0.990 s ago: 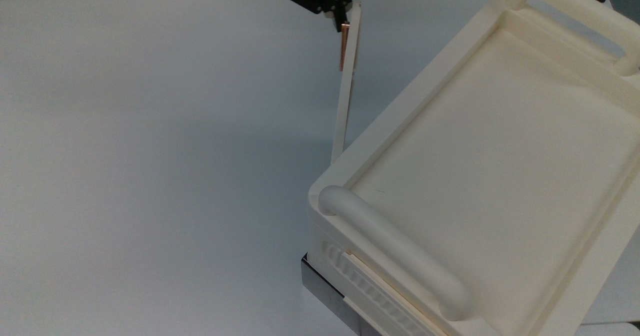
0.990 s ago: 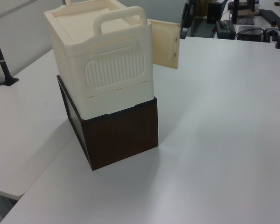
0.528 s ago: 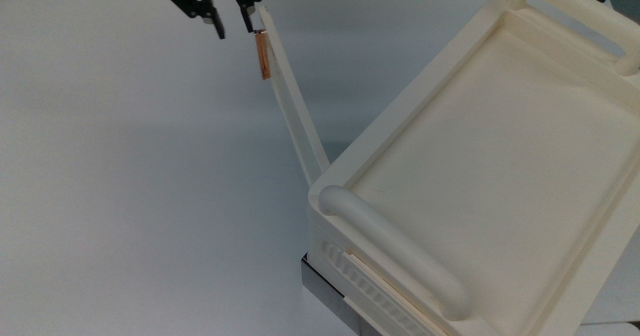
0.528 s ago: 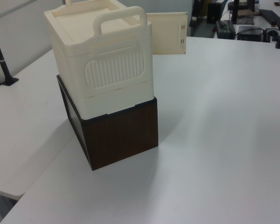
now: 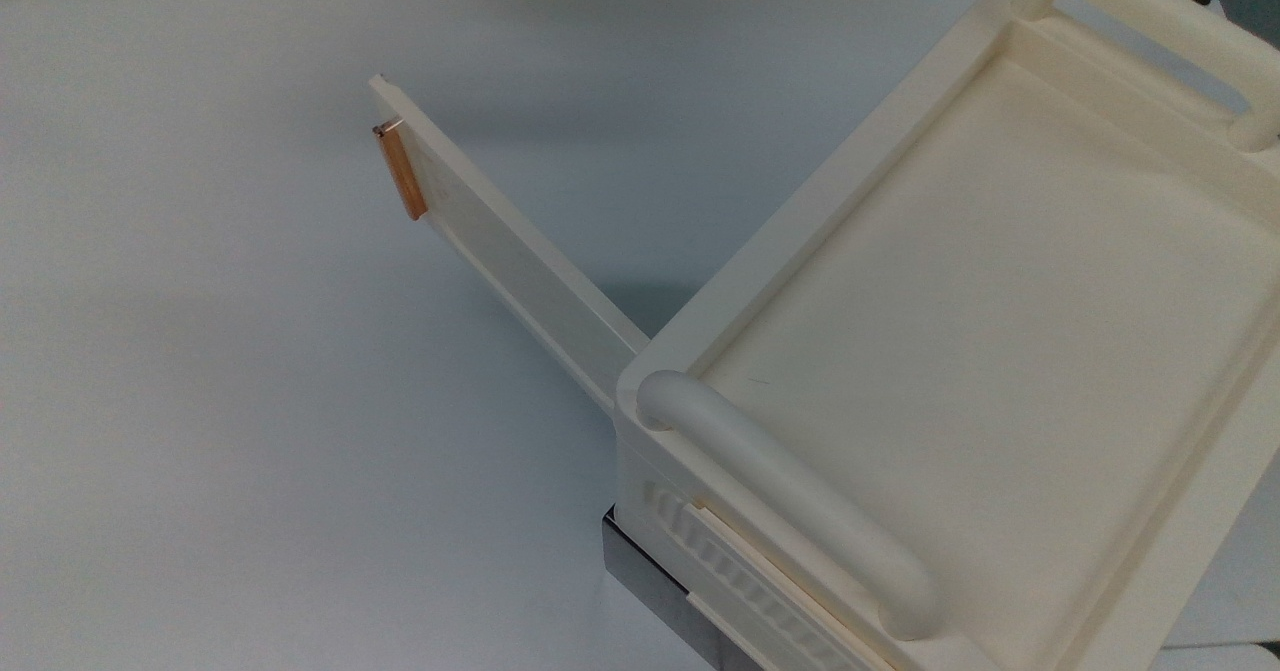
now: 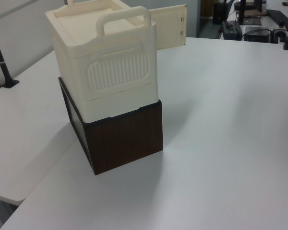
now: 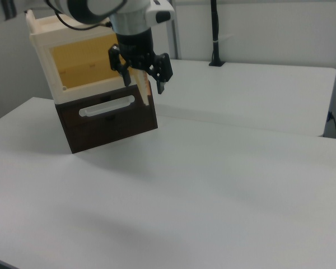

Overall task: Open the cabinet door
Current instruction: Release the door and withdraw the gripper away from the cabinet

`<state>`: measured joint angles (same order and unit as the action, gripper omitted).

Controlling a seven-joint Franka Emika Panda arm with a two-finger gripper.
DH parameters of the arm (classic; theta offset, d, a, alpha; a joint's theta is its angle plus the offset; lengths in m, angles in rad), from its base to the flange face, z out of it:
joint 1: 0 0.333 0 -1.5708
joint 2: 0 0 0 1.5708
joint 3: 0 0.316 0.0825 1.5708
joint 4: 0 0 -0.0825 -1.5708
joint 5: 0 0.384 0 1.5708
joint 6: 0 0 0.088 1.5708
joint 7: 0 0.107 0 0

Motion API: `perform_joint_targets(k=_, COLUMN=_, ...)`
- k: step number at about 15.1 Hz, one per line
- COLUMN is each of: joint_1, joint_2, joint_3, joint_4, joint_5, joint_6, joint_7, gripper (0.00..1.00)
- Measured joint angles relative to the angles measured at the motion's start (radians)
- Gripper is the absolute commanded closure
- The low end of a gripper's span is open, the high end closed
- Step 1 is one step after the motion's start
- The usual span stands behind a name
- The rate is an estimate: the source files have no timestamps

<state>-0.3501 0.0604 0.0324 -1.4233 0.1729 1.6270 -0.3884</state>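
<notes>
- The worktop point(image 5: 250, 351) is white and carries one stack: a cream cabinet point(image 5: 980, 281) standing on a dark wood-grain box point(image 6: 122, 134).
- In the top view the cabinet sits at about 3 o'clock on the worktop, with a thick rounded carry handle point(image 5: 790, 501) along its near rim.
- The cabinet door point(image 5: 510, 251) is swung well out from the cabinet's front corner, reaching toward 10 o'clock in the top view. In the right view the yellowish interior point(image 7: 81, 64) lies exposed.
- The copper bar handle point(image 5: 400, 173) sits at the door's free end; nothing is touching it in the top view.
- The gripper point(image 7: 143, 78) hangs in front of the open cabinet in the right view, fingers spread wide and holding nothing.
- Judged from this, the opening step looks essentially done and the release made. The next move likely calls only for backing the arm clear without knocking the door.
</notes>
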Motion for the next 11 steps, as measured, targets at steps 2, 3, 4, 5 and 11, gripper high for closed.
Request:
perform_joint_targets(k=2, joint_1=0.002, joint_2=-0.033, joint_3=-0.016, joint_4=0.000, joint_5=-0.005, joint_6=-0.071, joint_7=-0.001, gripper=0.00)
perform_joint_targets(k=3, joint_1=0.011, joint_2=-0.047, joint_3=-0.017, joint_4=0.000, joint_5=-0.014, joint_6=-0.107, joint_7=-0.001, gripper=0.00)
perform_joint_targets(k=4, joint_1=0.029, joint_2=-0.058, joint_3=-0.018, joint_4=-0.001, joint_5=-0.037, joint_6=-0.134, joint_7=0.001, gripper=0.00)
perform_joint_targets(k=5, joint_1=0.054, joint_2=-0.066, joint_3=-0.018, joint_4=-0.001, joint_5=-0.064, joint_6=-0.157, joint_7=0.012, gripper=0.00)
perform_joint_targets(k=11, joint_1=0.227, joint_2=-0.077, joint_3=-0.052, joint_4=-0.020, joint_5=-0.118, joint_6=-0.220, joint_7=0.173, gripper=0.00)
